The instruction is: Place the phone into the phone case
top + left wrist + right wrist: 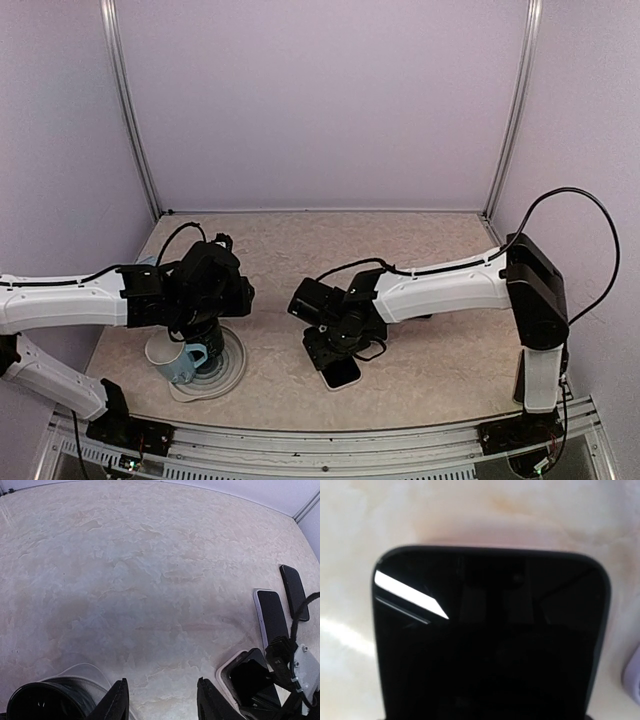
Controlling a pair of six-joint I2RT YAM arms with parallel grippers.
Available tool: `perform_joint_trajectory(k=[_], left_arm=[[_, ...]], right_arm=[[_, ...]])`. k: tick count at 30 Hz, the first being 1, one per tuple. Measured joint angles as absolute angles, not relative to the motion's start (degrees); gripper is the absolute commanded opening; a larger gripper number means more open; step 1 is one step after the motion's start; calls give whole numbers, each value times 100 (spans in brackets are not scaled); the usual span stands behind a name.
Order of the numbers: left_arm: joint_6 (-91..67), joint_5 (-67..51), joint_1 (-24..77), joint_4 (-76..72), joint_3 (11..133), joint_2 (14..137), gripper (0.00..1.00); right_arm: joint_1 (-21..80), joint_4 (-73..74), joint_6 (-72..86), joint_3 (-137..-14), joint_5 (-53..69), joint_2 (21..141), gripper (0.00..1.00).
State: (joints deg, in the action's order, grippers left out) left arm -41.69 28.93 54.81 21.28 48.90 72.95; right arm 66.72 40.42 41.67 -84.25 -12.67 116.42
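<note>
Two arms reach in over the mottled beige stone-look tabletop (420,250). On the left, a pale blue ceramic mug (180,362) stands on a round whitish plate (228,372) near the front edge, and the left arm hangs directly above them. The left gripper (161,690) has its black fingers (117,702) parted about halfway. Bare tabletop shows through the gap and nothing is held.

Toward the middle, the right gripper (338,350) is lowered onto a glossy black rectangular phone (490,645), which it holds just above the table. In the right wrist view the dark screen fills about half the picture, its rounded far corners showing against the beige surface. That gripper's fingers stand wide apart and clamp the phone. From the left wrist view the phone is held over the white-rimmed phone case (223,668).

Farther right in that same view, two more handsets lie side by side on the table, apart from the case: a dark-screened one with a pale lilac edge (271,614) and a plain black slab (293,591).
</note>
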Motion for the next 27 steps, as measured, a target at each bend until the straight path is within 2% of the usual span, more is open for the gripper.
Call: perform_joint_trajectory(k=[9,14,18,27], left_arm=[[-3881,2521,5470,1881,4899,7192,65],[-3649,1959,5470,1219,4899,6864,66],[-3603,1822,5470,937,4901,6810,66],[-3616,1844,5468,963,4901,6969,66]], right_arm=[[6346,3994,3732,-8451,-1223,10339,36],[6206,3970,3782,-8565,-1186,10186,35],[6208,3876,3822,-8477,-1184,10167,30],[6628,2967,3850,-7183,-1577,10215,30]])
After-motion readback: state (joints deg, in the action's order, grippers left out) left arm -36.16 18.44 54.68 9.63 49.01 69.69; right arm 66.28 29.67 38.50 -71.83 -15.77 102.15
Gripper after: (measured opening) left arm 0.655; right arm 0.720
